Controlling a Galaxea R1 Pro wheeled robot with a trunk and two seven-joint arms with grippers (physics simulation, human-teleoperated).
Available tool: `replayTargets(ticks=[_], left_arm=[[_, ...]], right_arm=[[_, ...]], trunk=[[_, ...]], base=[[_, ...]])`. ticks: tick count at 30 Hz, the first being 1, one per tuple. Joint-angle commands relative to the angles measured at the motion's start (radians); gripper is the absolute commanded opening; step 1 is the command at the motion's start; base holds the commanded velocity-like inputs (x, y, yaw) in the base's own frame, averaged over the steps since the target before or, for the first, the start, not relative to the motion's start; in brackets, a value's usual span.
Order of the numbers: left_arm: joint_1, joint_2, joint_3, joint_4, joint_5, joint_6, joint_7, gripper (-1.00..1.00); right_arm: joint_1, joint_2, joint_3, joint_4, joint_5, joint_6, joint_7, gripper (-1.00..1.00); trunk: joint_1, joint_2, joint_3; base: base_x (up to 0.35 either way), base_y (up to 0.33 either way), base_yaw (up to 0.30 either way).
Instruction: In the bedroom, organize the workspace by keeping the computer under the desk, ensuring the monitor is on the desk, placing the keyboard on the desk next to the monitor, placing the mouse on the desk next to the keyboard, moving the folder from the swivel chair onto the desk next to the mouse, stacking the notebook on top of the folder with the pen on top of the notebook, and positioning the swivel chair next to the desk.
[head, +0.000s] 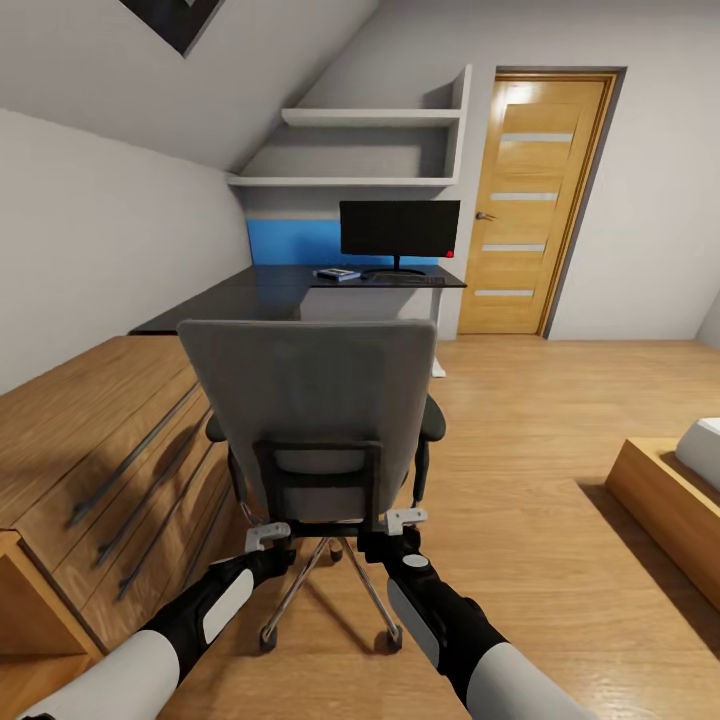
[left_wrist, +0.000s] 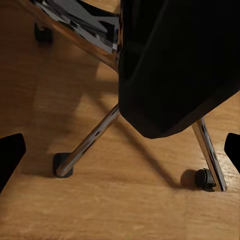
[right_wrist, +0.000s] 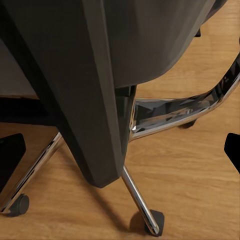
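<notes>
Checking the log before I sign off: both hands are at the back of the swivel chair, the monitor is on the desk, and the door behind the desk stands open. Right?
Not quite. The door is closed, as the head view shows. The rest holds: the left hand and right hand are at the back of the swivel chair, and the monitor stands on the desk.

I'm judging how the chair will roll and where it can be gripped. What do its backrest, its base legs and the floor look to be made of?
The swivel chair backrest looks like matte grey upholstery fabric, with no shine, on a black frame that is probably plastic. The base legs look like polished chrome metal, mirroring their surroundings. The floor looks like smooth light wood planking or laminate, with visible grain and board seams.
</notes>
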Motion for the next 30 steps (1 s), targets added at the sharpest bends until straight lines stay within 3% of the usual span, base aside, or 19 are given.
replayTargets(ticks=[1, 25, 30], left_arm=[[-0.001, 0.002, -0.008, -0.003, 0.01, 0.002, 0.01, 1.0], [-0.001, 0.001, -0.007, -0.003, 0.01, -0.003, 0.009, 1.0], [0.028, -0.002, -0.01, -0.011, 0.016, -0.004, -0.003, 1.0]], right_arm=[[-0.001, 0.0, 0.003, -0.001, -0.005, 0.004, -0.008, 1.0], [-0.001, 0.0, 0.001, -0.001, -0.007, 0.002, -0.011, 1.0], [0.003, 0.0, 0.001, 0.004, -0.007, -0.004, -0.007, 1.0]], trunk=[[0.0, 0.0, -0.001], [0.0, 0.0, -0.001], [0.0, 0.0, -0.001]], base=[[0.0, 0.0, 0.0], [0.049, 0.002, -0.005], [0.0, 0.0, 0.0]])
